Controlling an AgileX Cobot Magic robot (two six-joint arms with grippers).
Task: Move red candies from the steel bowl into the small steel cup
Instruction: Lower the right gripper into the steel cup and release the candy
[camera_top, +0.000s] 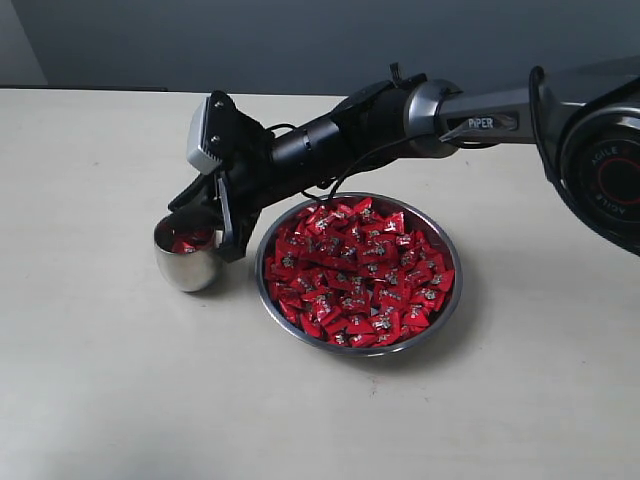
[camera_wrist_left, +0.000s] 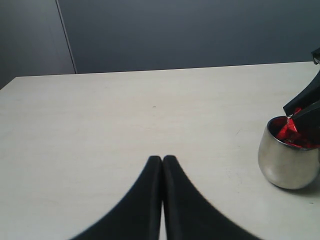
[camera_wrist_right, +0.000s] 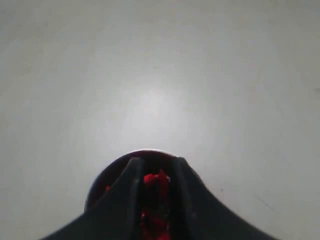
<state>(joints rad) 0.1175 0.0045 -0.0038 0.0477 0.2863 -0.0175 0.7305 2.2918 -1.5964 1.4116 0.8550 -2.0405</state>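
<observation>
We are at the drop: the right end effector (camera_wrist_right: 156, 164), pinching a red candy (camera_wrist_right: 156, 181) over the small steel cup (camera_top: 186, 268), must next release.

One steel bowl (camera_top: 448, 298), one small steel cup (camera_top: 188, 268), and red candies (camera_top: 355, 270) too many to count.

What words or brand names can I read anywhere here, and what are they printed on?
"PiPER": on the right arm, along its grey section.
"AGILE": on the round joint at the picture's edge, upright and readable.
Silver-white marks on the red candies: too small to read.
</observation>
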